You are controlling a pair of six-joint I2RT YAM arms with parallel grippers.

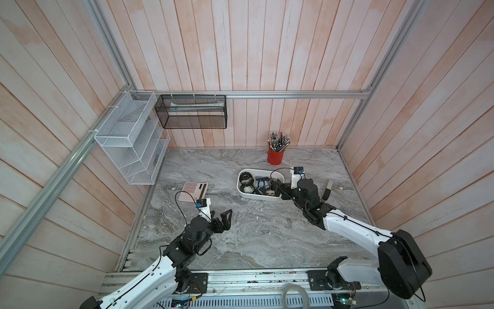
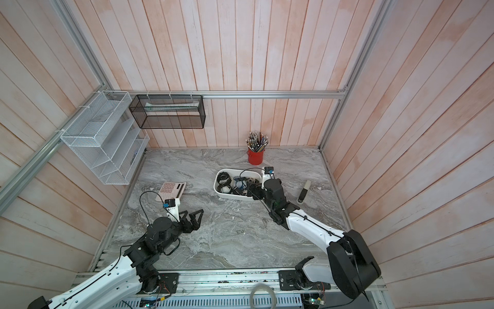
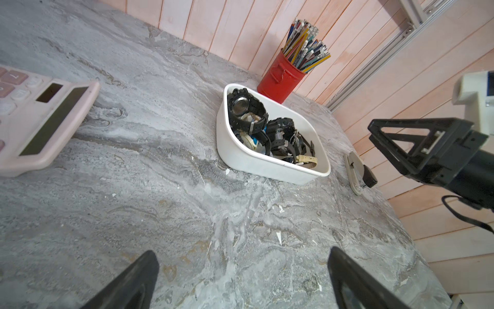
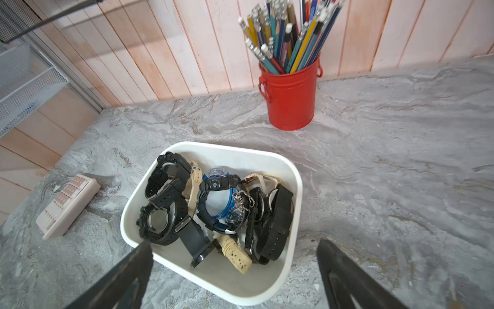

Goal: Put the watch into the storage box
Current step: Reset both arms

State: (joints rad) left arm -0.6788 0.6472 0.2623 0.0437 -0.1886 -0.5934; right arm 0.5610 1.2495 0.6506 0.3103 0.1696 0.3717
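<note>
Watches (image 4: 213,203) lie heaped inside the storage box (image 4: 230,145) on the tabletop (image 4: 387,174). Right pincer (image 4: 234,242) hangs wide open and empty over its near end; left pincer (image 3: 242,251) likewise open, empty, well apart. Risk: a finger withdrawn low may hook a watch out or shove the box.

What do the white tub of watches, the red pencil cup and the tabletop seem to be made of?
Shallow white rounded tub: likely plastic, smooth matte walls with a moulded rolled rim. Red cylindrical pencil cup: probably painted sheet metal, glossy, with small loop side handles. Grey veined tabletop: looks like marble, though a printed laminate cannot be ruled out.
</note>
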